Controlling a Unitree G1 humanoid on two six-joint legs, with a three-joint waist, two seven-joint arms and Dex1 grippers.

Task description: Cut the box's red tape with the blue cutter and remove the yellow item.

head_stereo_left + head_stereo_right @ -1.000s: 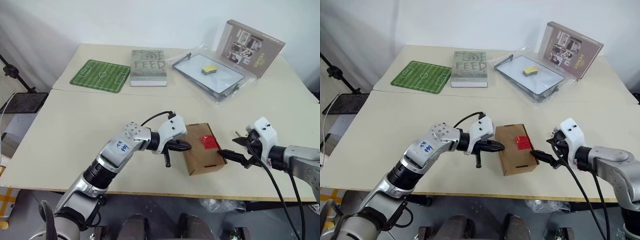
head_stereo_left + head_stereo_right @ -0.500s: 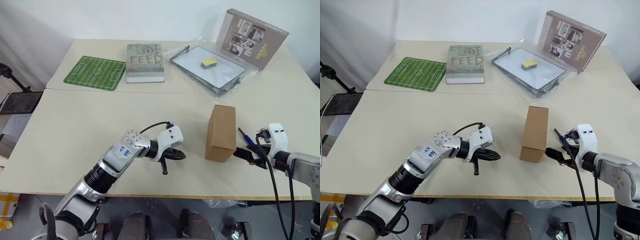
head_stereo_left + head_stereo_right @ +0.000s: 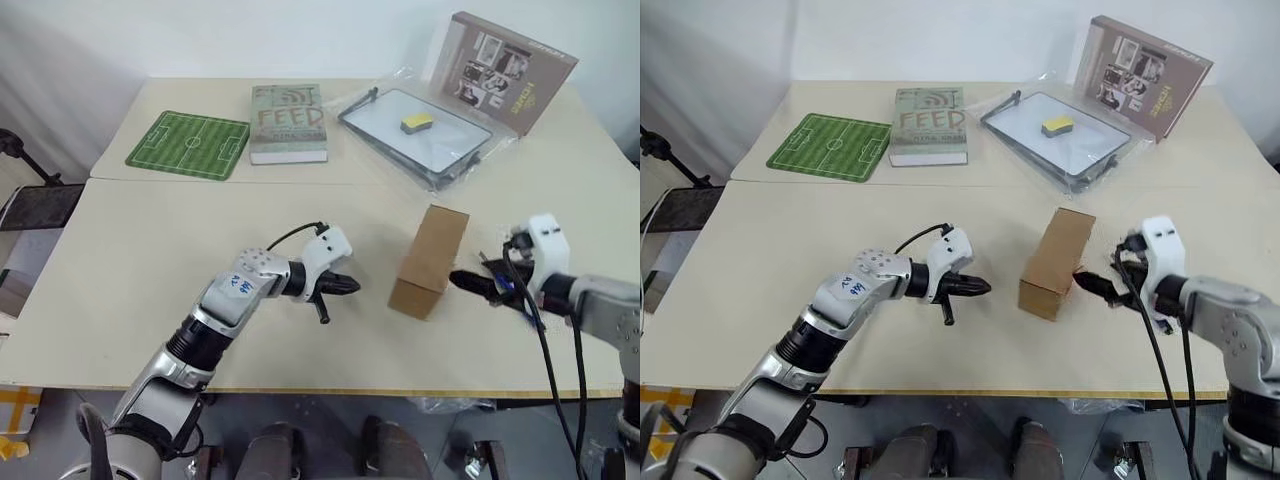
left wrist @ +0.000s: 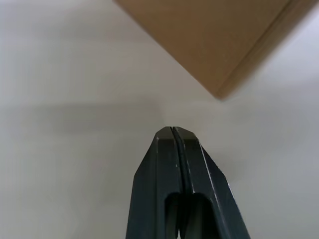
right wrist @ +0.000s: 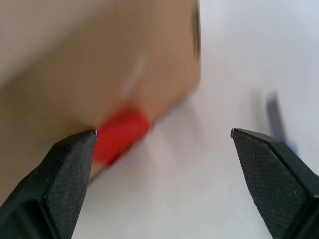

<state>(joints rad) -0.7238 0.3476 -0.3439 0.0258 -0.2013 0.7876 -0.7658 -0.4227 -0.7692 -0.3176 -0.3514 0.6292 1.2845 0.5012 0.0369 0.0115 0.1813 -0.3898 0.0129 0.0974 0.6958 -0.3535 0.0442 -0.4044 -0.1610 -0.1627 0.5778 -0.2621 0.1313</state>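
We see box [image 3: 430, 262] on side on tabletop [image 3: 150, 260], red tape [image 5: 119, 134] facing right hand [image 3: 470, 284], spread wide, empty. Left hand [image 4: 172, 130] clamped shut, empty. Blue cutter [image 5: 277, 118] just beside right hand: we should right box first.

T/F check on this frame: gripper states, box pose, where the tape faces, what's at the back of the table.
1. The left gripper is shut and holds nothing. True.
2. The right gripper is clamped on the box. False: its jaws stand wide open beside the box, which nothing grips.
3. The red tape faces the right gripper. True.
4. The box lies flat with the red tape facing up. False: it stands tipped on the table, and the tape is on the side turned toward the right gripper.
5. A green soccer-field mat lies next to a book at the far side. True.
6. The yellow block sits on top of the book. False: it lies on the plastic-wrapped tray.
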